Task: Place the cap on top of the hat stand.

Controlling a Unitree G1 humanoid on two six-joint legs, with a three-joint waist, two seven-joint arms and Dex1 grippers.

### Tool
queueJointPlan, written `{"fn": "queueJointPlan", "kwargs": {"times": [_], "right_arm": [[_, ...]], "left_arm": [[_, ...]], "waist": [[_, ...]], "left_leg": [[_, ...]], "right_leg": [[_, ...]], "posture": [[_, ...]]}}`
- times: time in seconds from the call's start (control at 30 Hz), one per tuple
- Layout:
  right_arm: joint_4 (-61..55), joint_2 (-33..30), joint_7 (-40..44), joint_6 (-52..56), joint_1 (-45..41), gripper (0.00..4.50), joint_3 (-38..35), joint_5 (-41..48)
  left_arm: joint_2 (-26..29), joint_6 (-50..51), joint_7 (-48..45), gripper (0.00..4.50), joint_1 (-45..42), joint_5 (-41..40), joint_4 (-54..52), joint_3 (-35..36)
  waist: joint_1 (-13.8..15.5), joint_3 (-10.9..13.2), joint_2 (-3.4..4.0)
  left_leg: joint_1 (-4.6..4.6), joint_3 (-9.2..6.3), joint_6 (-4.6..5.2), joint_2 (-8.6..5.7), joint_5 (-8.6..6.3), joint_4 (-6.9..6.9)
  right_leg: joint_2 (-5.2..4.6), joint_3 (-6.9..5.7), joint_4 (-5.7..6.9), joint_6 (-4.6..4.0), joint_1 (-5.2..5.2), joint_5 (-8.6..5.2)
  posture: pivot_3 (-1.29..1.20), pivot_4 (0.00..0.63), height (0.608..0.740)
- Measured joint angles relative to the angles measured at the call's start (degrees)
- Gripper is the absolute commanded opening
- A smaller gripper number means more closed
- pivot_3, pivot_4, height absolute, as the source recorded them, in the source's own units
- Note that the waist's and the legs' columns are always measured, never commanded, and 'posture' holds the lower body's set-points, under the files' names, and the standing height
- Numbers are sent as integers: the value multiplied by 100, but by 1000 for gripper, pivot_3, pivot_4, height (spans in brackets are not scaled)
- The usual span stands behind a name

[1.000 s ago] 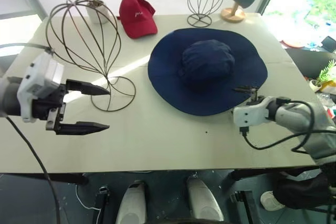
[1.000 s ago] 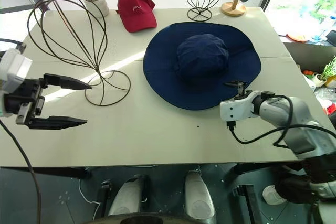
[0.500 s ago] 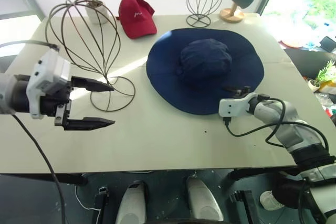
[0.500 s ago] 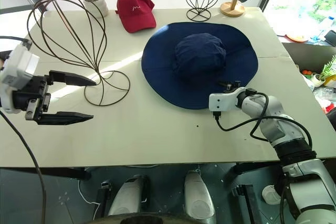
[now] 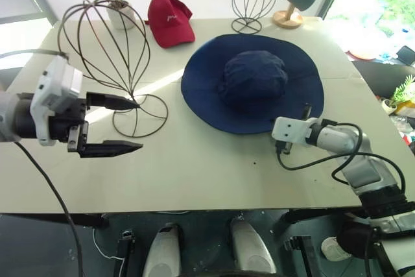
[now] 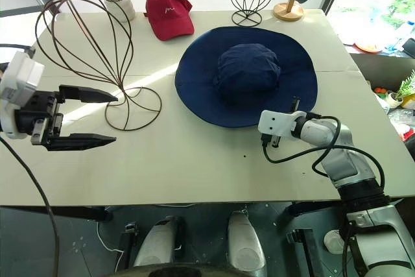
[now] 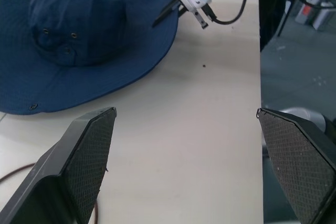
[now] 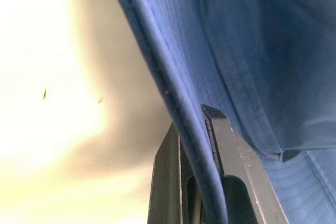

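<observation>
- Where the head views place the right pincer [image 6: 295, 104] at the near right brim of the cap [image 6: 247, 72], the right wrist view shows its two black fingers [image 8: 231, 150] clamped on the brim's hem, one either side.
- The right pincer and its white wrist are seen from across the surface [image 5: 194, 167] in the left wrist view.
- The cap is laid flat, crown up, mid-surface, just right of the hat stand [image 5: 104, 56], whose round base is stood on the surface.
- The right arm is reached forward and leftward, low over the surface.
- The left arm is held raised at the left, pointed rightward.
- The left pincer [image 5: 133, 124] is spread wide, nothing gripped, near the stand's base.
</observation>
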Motion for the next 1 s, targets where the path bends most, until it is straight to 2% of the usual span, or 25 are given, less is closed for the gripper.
{"fn": "queueJointPlan", "kwargs": {"times": [0.2, 0.43, 0.7, 1.0], "right_arm": [[-726, 144, 485, 1800, -881, 81, -616, 1362], [-216, 112, 733, 2505, -2617, 81, -711, 1987], [1875, 717, 621, 1761, -5078, 81, -466, 1889], [3801, 1448, 278, -110, -6313, 81, -21, 1231]], "left_arm": [[-79, 462, 482, 4500, 98, -563, -84, 820], [-224, 790, 1014, 4500, 452, -952, -367, 1587], [-396, 1211, 1635, 4500, 1028, -1465, -444, 2773], [-498, 1359, 1690, 4500, 2117, -1237, -329, 3923]], "waist": [[-5, 5, 1], [-5, 9, 2], [-41, 15, 1], [-107, 16, 1]], "left_leg": [[2, -7, 0, 1, 0, 1], [0, -8, 0, 1, 0, 1], [-3, -7, 1, 3, -1, -12], [-4, -8, 0, 3, -1, -18]], "right_leg": [[2, -3, 12, 3, -1, 1], [2, -4, 11, -2, -4, -1], [3, -7, 25, 1, -23, 1], [3, -10, 27, -2, -26, 0]], "posture": [[0, 150, 740], [0, 150, 740], [0, 150, 740], [0, 150, 740]]}}
